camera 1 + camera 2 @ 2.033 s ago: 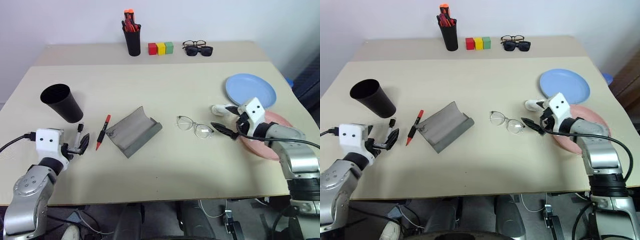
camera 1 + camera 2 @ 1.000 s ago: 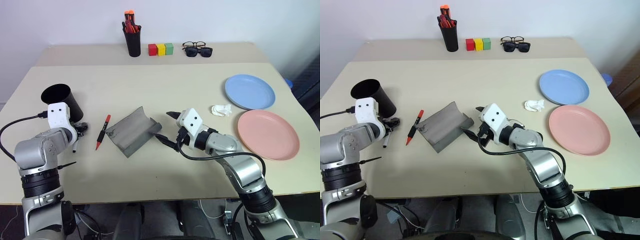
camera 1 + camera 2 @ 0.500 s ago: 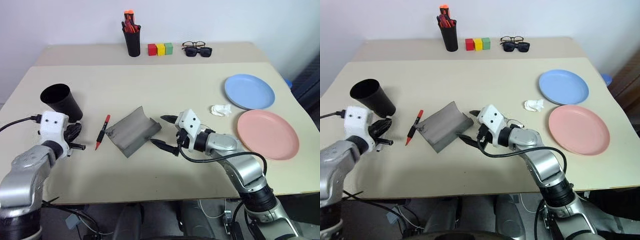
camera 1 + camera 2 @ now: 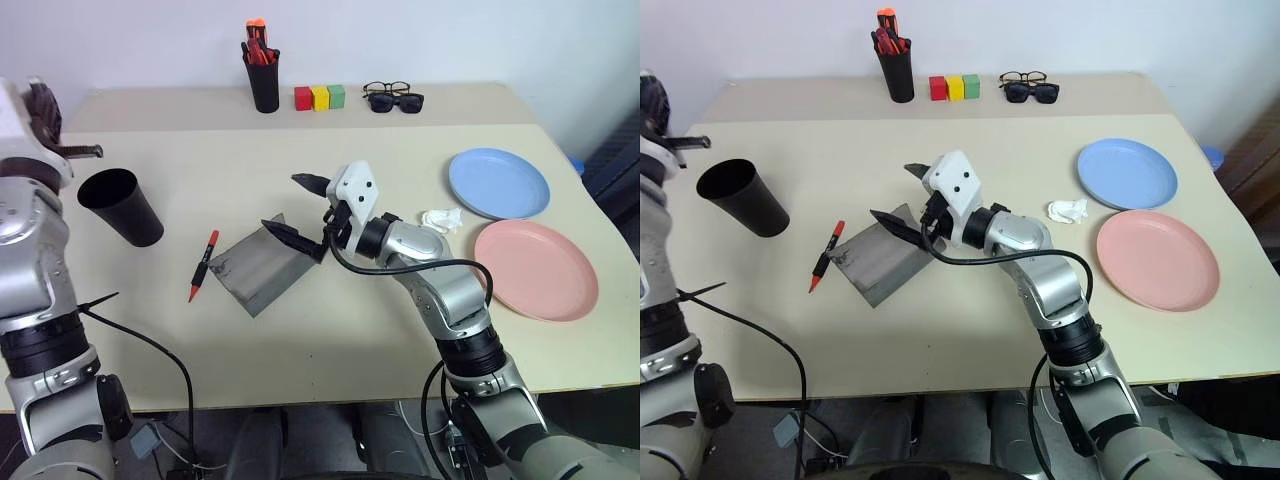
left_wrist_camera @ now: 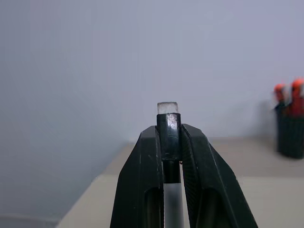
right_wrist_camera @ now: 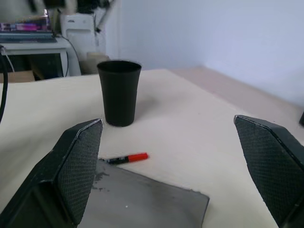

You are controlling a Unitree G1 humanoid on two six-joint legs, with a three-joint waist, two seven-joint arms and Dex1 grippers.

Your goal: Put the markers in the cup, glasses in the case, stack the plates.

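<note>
Left fingers (image 5: pixel 147 180) apparently pinch black-and-white marker (image 5: pixel 168 137) above cup (image 4: pixel 120 205).

Marker (image 4: pixel 205 264) between cup (image 4: pixel 121 206) and case (image 4: pixel 262 270)

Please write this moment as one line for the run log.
left end effector: shut on black-and-white marker, up by cup | right end effector: open over case | red marker: on table | blue plate, pink plate: apart
</note>
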